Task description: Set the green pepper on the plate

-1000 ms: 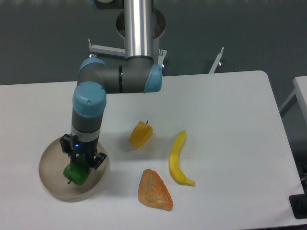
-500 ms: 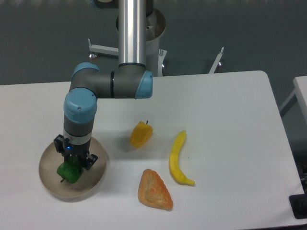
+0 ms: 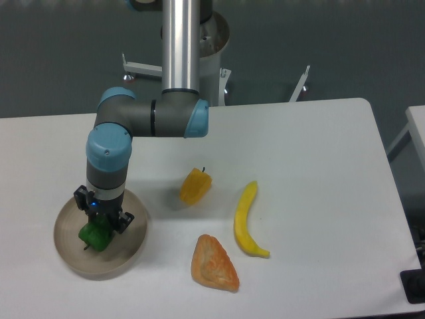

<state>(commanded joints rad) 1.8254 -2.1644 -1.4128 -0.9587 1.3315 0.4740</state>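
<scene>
Gripper point(image 3: 99, 224) clamped on the green pepper point(image 3: 94, 235), pointing down over the plate point(image 3: 131, 247). Pepper sits within the plate's rim, left of centre; contact with plate surface unclear. Yellow pepper point(image 3: 195, 186), banana point(image 3: 246, 220) and bread slice point(image 3: 214, 264) lie apart to the right on the table point(image 3: 319, 166).

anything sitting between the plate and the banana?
Yes, in the fixed camera view: the yellow-orange pepper lies between the plate and the banana, nearer the banana. The triangular pastry sits lower, just below that line. Otherwise bare table.
</scene>
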